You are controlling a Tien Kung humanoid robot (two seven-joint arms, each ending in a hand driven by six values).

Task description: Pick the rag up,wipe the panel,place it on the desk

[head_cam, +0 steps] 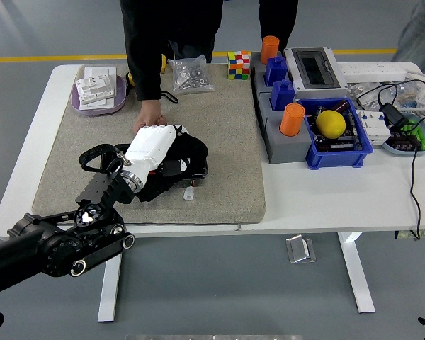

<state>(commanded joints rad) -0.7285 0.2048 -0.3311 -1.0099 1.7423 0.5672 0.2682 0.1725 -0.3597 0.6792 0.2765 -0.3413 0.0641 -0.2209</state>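
My left hand (171, 157), white-backed on a black arm, lies on a dark rag (188, 151), with its fingers curled into the cloth. The rag is bunched over a flat black panel (200, 171) on the grey felt mat (227, 134), and only the panel's right edge and a bit of its left end show. A person at the far side presses a hand (147, 113) on the mat just behind the panel's left end. My right arm is out of the picture.
A small white part (188, 193) lies just in front of the panel. Behind are a purple tray (81, 104) with white boxes, a bag of screws (191, 75) and a colour cube (239, 64). A grey block (275, 145) and a blue bin (340, 152) with a yellow ball stand right.
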